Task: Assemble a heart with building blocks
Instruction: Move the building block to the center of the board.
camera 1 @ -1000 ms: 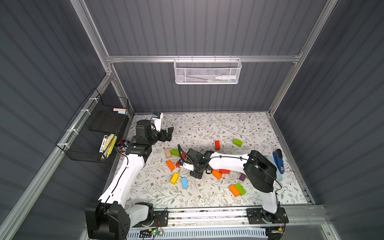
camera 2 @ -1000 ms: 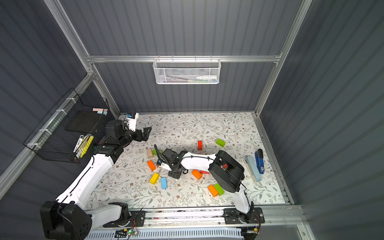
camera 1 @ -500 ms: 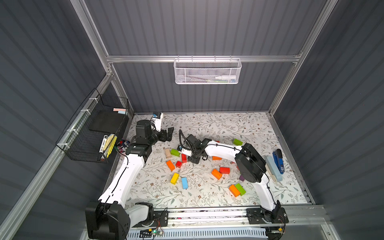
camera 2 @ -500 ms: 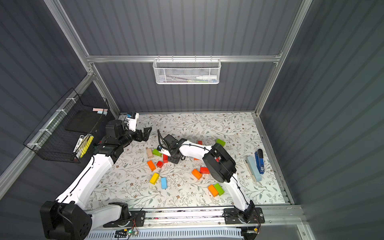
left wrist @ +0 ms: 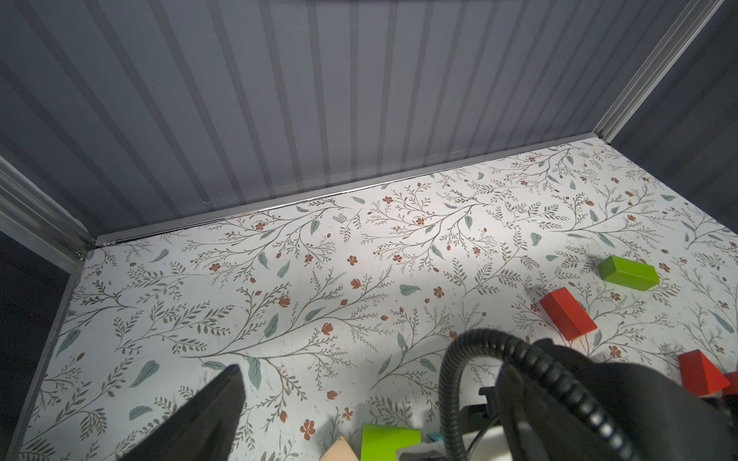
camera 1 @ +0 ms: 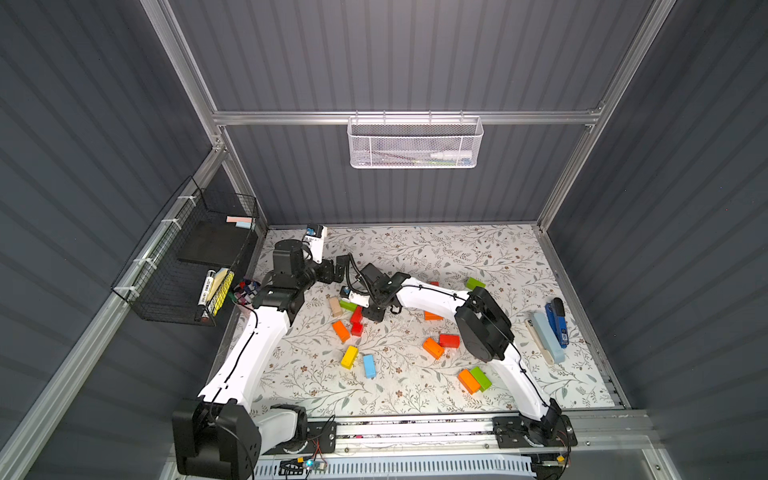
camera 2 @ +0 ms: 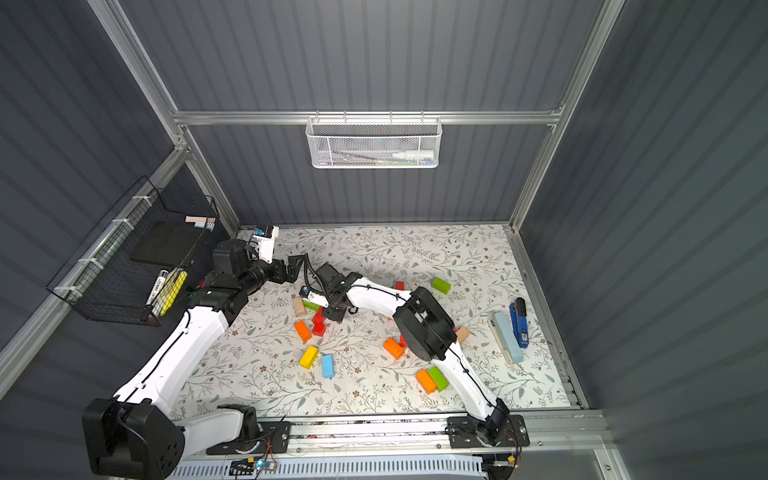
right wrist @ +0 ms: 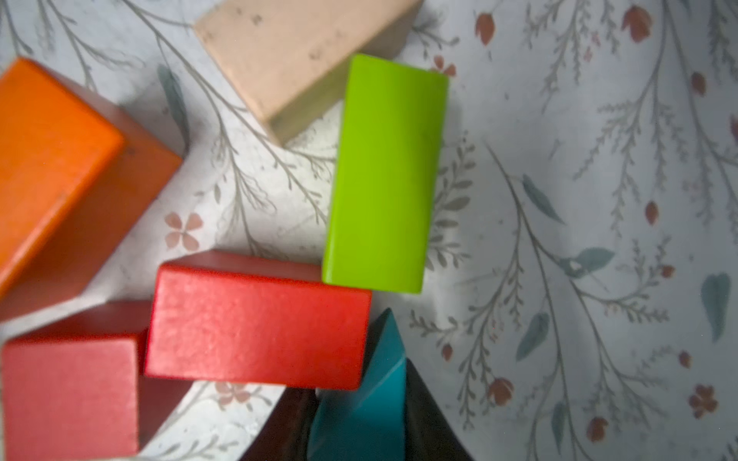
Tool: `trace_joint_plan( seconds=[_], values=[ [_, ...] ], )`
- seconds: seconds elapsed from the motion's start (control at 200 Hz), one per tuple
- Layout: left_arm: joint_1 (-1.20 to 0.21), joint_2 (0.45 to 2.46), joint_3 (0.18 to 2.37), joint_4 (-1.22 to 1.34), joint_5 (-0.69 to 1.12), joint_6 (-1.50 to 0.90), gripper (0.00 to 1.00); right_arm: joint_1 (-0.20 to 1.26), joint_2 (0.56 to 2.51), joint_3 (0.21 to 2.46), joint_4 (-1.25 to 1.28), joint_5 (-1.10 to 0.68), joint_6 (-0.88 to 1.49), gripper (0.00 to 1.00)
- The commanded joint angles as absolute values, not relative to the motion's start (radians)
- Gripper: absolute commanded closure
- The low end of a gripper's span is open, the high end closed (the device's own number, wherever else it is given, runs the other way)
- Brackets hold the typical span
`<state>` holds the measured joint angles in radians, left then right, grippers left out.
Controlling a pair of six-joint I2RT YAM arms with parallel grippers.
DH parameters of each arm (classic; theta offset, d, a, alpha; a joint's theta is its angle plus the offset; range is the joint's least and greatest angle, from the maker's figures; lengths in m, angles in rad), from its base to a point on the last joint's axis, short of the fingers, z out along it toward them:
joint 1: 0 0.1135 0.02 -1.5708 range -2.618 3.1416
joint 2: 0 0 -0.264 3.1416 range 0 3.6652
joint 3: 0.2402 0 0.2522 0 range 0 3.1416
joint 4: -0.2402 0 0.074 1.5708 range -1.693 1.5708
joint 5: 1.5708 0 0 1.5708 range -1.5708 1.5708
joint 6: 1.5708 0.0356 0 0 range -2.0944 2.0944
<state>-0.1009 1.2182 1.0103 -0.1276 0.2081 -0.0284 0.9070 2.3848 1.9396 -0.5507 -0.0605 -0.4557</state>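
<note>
My right gripper (right wrist: 355, 415) is shut on a teal wedge (right wrist: 363, 399), whose tip touches the end of a red brick (right wrist: 255, 323). Around that brick lie a red cube (right wrist: 68, 395), an orange brick (right wrist: 52, 167), a green brick (right wrist: 383, 175) and a tan block (right wrist: 299, 56). In both top views the right gripper (camera 1: 372, 313) (camera 2: 334, 313) hangs low over this cluster at the left middle. My left gripper (camera 1: 338, 266) (left wrist: 359, 431) stands open and empty just behind it. Other building blocks lie scattered: yellow (camera 1: 349, 356), blue (camera 1: 369, 365), orange (camera 1: 433, 348), green (camera 1: 474, 284).
A blue stapler (camera 1: 557, 322) and a pale blue bar (camera 1: 548, 338) lie at the right edge. Marker pens (camera 1: 245, 289) sit by the left arm. A black wire basket (camera 1: 187, 257) hangs on the left wall, a white mesh basket (camera 1: 415, 143) on the back wall.
My right gripper has moved left and toward the back with the teal wedge, from the middle of the mat to the red and green cluster. The left arm has not moved.
</note>
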Motion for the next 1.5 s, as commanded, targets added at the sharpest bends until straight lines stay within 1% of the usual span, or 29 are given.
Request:
trace_joint_plan(
  seconds=[0.0,0.15,0.39,0.59,0.75,0.79,0.835,0.895,0.96,1.061,1.156,1.226,1.291,1.346,1.441,1.496],
  values=[
    [-0.095,1.226,0.994,-0.111,0.215,-0.048,0.01,0.922,2.434,1.986,-0.606,-0.085,-0.494,0.66],
    [-0.095,1.229,0.993,-0.110,0.214,-0.049,0.01,0.911,2.417,1.951,-0.598,-0.054,-0.490,0.66],
    [-0.095,1.231,0.997,-0.109,0.218,-0.049,0.01,0.855,2.352,1.851,-0.577,-0.066,-0.508,0.64],
    [-0.095,1.223,0.993,-0.108,0.219,-0.049,0.01,0.849,2.358,1.853,-0.585,-0.050,-0.516,0.63],
    [-0.095,1.229,0.992,-0.100,0.226,-0.050,0.01,0.849,2.352,1.852,-0.593,-0.054,-0.506,0.55],
    [-0.095,1.232,0.996,-0.100,0.228,-0.049,0.01,0.848,2.346,1.850,-0.595,-0.049,-0.505,0.51],
    [-0.095,1.235,1.000,-0.103,0.229,-0.049,0.01,0.849,2.330,1.844,-0.601,-0.044,-0.495,0.43],
    [-0.094,1.234,1.002,-0.103,0.226,-0.051,0.01,0.849,2.297,1.821,-0.588,-0.023,-0.480,0.35],
    [-0.094,1.227,1.001,-0.103,0.224,-0.054,0.01,0.849,2.244,1.788,-0.568,-0.004,-0.457,0.30],
    [-0.094,1.216,0.998,-0.102,0.219,-0.057,0.01,0.848,2.152,1.702,-0.514,-0.010,-0.397,0.26],
    [-0.094,1.213,1.000,-0.108,0.212,-0.058,0.01,0.848,2.057,1.611,-0.461,-0.015,-0.292,0.25],
    [-0.093,1.208,0.999,-0.112,0.210,-0.058,0.01,0.848,1.995,1.540,-0.400,-0.023,-0.164,0.26],
    [-0.094,1.203,0.997,-0.107,0.194,-0.066,0.01,0.847,1.964,1.499,-0.364,0.000,0.008,0.30],
    [-0.094,1.200,0.995,-0.100,0.183,-0.085,0.01,0.847,1.953,1.478,-0.347,-0.032,0.121,0.35],
    [-0.094,1.194,0.995,-0.100,0.186,-0.084,0.01,0.849,1.946,1.431,-0.278,-0.070,0.335,0.38],
    [-0.094,1.190,0.993,-0.098,0.185,-0.084,0.01,0.848,1.943,1.400,-0.232,-0.053,0.426,0.44]
  ],
)
